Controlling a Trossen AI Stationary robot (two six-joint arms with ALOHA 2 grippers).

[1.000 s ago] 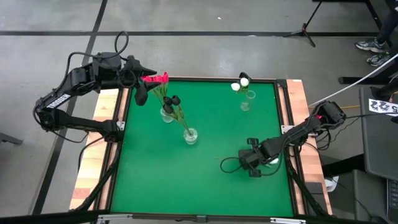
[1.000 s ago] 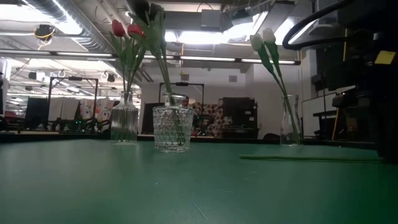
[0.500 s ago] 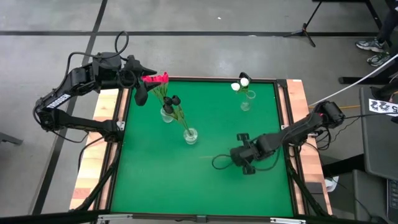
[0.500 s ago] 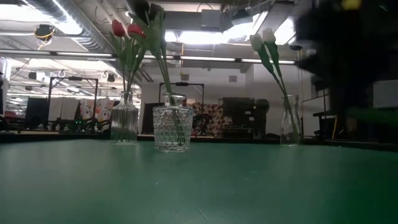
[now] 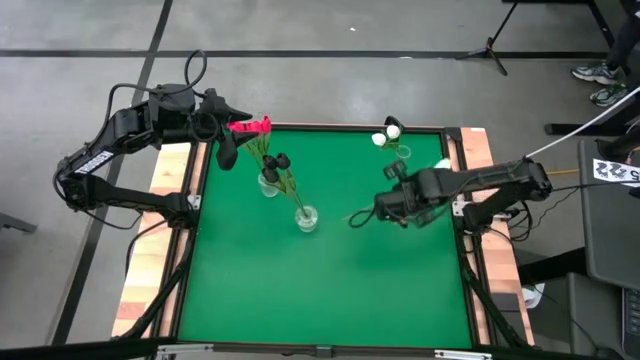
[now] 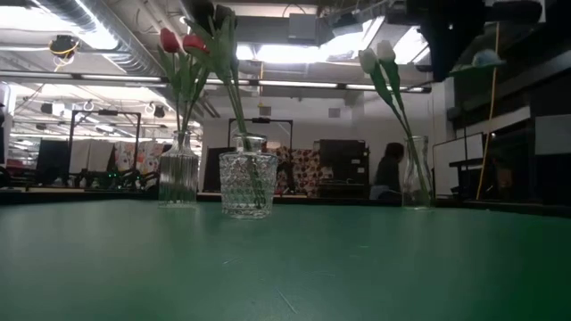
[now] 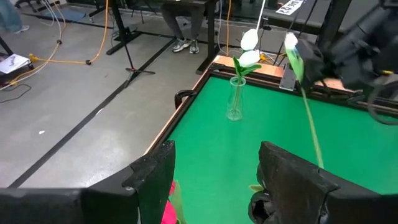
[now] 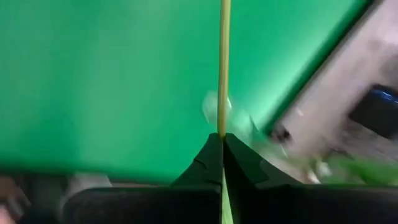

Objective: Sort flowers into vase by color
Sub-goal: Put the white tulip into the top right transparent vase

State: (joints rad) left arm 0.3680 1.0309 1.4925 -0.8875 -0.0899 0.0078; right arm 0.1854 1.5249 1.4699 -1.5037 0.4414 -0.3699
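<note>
My right gripper (image 5: 388, 207) is shut on a white tulip (image 7: 290, 42), above the right half of the table and next to the narrow glass vase (image 5: 397, 163) that holds two white tulips. Its long green stem (image 5: 360, 217) slants down toward the table's left. A ribbed vase (image 6: 178, 171) holds the pink-red tulips (image 5: 255, 127). A cut-glass tumbler (image 6: 247, 185) holds stems with a black head (image 5: 281, 160). My left gripper (image 7: 214, 177) is open and waits above the pink-red heads at the far left corner. My right gripper pinches the tulip's stem (image 8: 222, 121) between its two shut fingers, close below the white head (image 7: 290, 42). The fingers lie across the stem. The flower is lifted clear of the table, and its stem (image 7: 311, 124) hangs slanting below the fingers.
The green mat (image 5: 320, 290) has a raised dark rim and wooden side boards (image 5: 480, 150). The three vases stand in its far half. A person (image 6: 389, 169) shows in the room beyond the table.
My right gripper has carried the tulip from the table's near right part toward the far edge and upward, close to the white-tulip vase. The flower, which lay flat on the mat a second ago, is now lifted clear with its stem slanting down.
</note>
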